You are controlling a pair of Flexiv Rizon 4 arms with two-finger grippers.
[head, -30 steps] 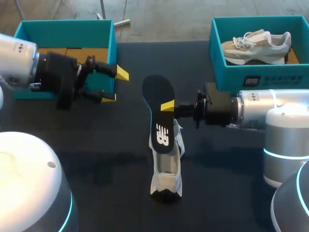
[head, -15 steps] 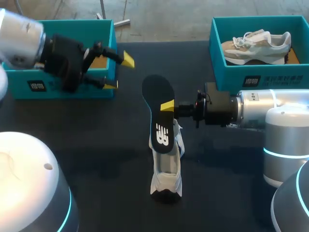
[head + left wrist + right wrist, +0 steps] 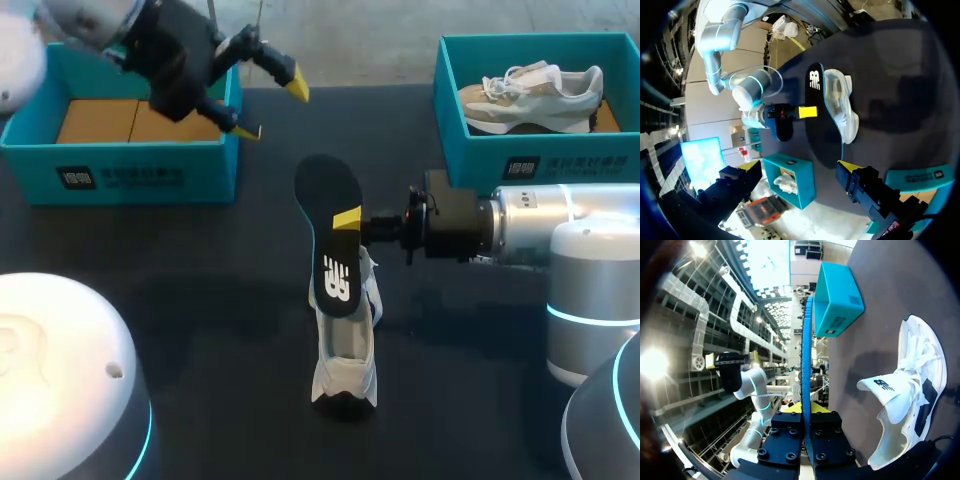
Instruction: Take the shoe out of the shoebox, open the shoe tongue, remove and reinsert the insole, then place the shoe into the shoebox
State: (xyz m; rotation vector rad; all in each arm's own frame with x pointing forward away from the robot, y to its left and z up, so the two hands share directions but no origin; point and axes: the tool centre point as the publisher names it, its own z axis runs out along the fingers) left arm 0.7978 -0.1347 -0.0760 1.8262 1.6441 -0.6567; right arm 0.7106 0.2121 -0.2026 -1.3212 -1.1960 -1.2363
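A white shoe (image 3: 345,350) lies on the dark table (image 3: 200,300), its tongue pulled open (image 3: 885,385). My right gripper (image 3: 347,220) is shut on the edge of the dark insole (image 3: 330,235) and holds it lifted, tilted above the shoe's toe end. Seen from the right wrist, the insole (image 3: 806,340) stands edge-on between the fingers of that gripper (image 3: 806,407). My left gripper (image 3: 272,110) hangs open and empty, high over the inner corner of the left shoebox (image 3: 140,175). In its own view the left gripper (image 3: 799,166) faces the insole (image 3: 817,120) and shoe (image 3: 842,105) from a distance.
The teal left shoebox holds only brown cardboard (image 3: 130,120). A second teal box (image 3: 530,150) at the back right contains a beige and white shoe (image 3: 530,92). Bare table lies between the boxes and around the shoe.
My left arm has risen and swung toward the back and the middle, from in front of the left shoebox to above its corner, still open. The right arm and insole have not moved.
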